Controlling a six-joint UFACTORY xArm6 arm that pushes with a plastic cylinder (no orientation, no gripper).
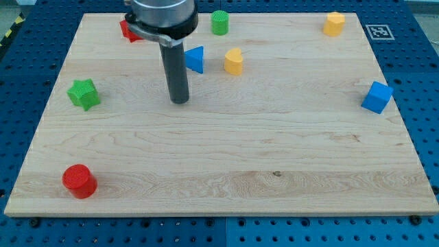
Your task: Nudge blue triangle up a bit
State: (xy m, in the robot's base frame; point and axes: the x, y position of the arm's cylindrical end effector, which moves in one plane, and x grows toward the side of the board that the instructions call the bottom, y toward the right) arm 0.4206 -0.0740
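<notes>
My tip (179,101) rests on the wooden bench (226,158), below-left of the small blue triangular block (195,59); no hand fitted, so next it should slide beneath and push upward.

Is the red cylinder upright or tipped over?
Upright: the red cylinder shows its round flat top facing up, near the view's bottom left.

A pale wooden table (226,158) with fine lengthwise grain and one small dark knot near its lower middle fills most of the view. It rests on a blue perforated base plate (418,103), studded with regular rows of small holes, which shows along all four edges. At the view's top right a black-and-white fiducial marker (378,31) sits on that plate. At the top left corner a yellow-and-black striped strip (9,33), perhaps hazard tape, crosses. The light is even and soft.
</notes>
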